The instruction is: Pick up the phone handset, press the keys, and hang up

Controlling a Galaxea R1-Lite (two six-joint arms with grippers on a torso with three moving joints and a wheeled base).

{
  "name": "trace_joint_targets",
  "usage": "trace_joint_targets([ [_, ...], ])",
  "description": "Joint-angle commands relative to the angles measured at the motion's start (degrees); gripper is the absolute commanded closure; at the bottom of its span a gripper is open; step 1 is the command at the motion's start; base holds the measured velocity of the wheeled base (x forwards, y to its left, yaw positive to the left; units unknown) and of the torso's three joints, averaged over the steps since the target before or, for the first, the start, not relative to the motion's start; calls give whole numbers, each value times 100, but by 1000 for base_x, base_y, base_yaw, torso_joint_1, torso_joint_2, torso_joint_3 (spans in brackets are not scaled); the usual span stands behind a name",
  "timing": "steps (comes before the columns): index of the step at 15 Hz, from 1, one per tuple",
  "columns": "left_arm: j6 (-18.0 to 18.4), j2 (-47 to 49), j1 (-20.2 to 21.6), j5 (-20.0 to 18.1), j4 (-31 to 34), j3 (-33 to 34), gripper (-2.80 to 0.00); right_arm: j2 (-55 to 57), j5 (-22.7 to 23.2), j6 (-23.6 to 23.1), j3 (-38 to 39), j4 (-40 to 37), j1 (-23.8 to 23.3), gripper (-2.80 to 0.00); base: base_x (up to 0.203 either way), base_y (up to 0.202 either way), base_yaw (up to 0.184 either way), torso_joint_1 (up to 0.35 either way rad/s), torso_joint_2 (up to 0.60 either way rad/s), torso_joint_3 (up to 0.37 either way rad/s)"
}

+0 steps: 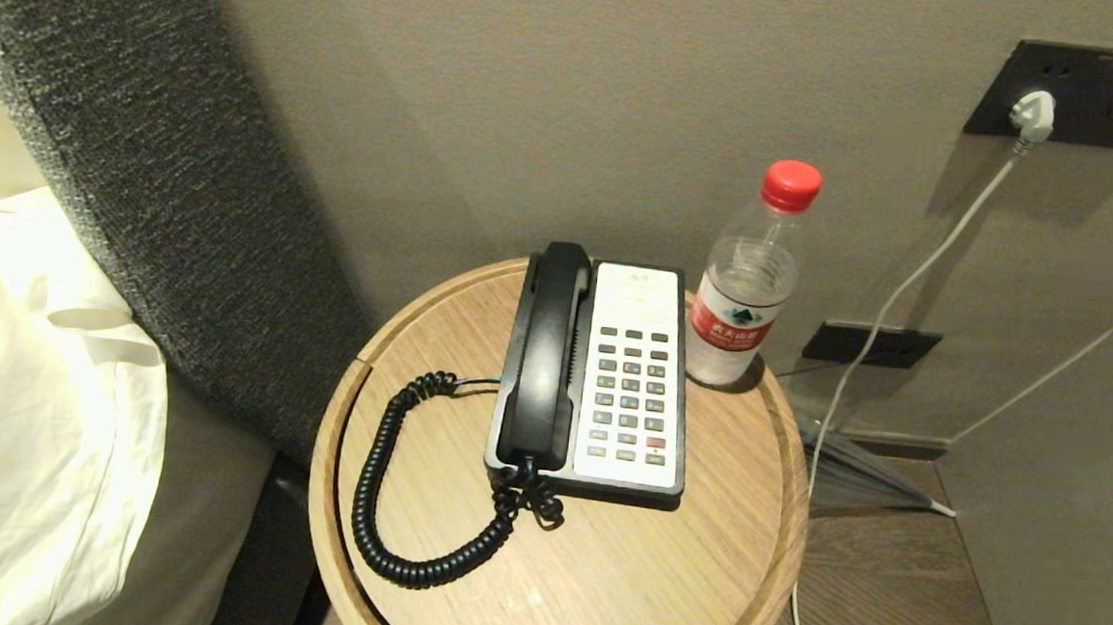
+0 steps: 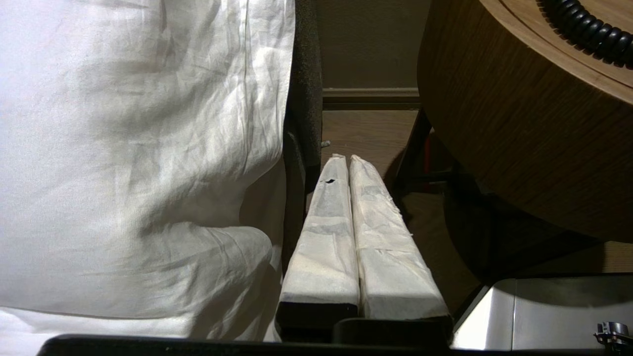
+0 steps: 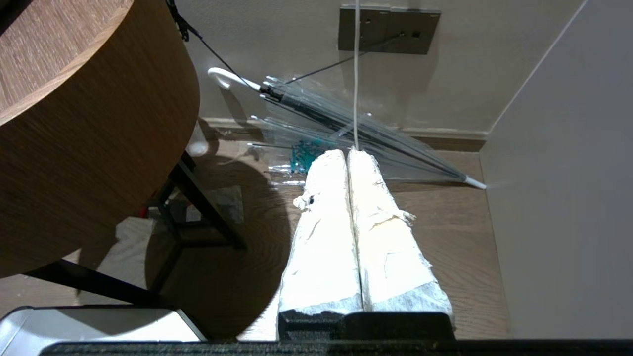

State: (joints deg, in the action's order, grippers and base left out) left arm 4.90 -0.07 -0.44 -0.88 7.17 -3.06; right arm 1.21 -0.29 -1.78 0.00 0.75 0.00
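The glossy black phone handset point(image 1: 546, 355) lies in its cradle on the left side of the phone base point(image 1: 516, 349), beside the white panel of grey keys point(image 1: 631, 385). Its black coiled cord point(image 1: 381, 495) loops over the round wooden table point(image 1: 647, 569). Neither arm shows in the head view. My left gripper point(image 2: 347, 159) hangs low between the bed and the table, its white-wrapped fingers pressed together on nothing. My right gripper point(image 3: 346, 153) hangs low to the right of the table over the floor, shut and empty too.
A clear water bottle point(image 1: 746, 295) with a red cap stands right of the phone. A grey headboard point(image 1: 141, 152) and white bedding point(image 1: 20, 396) lie to the left. A folded clear umbrella point(image 3: 346, 128) and white cable point(image 1: 896, 295) are on the floor by the wall.
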Motion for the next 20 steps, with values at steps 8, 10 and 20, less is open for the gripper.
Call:
trace_joint_targets([
  [8, 2, -1, 0, 0, 4, -2, 0, 20, 3, 2, 1, 4, 0, 0, 0, 0, 0, 0, 0, 0],
  [10, 2, -1, 0, -12, 4, -2, 0, 20, 3, 2, 2, 4, 0, 0, 0, 0, 0, 0, 0, 0],
  [20, -209, -1, 0, 33, 4, -2, 0, 20, -3, 2, 9, 4, 3, 0, 0, 0, 0, 0, 0, 0],
])
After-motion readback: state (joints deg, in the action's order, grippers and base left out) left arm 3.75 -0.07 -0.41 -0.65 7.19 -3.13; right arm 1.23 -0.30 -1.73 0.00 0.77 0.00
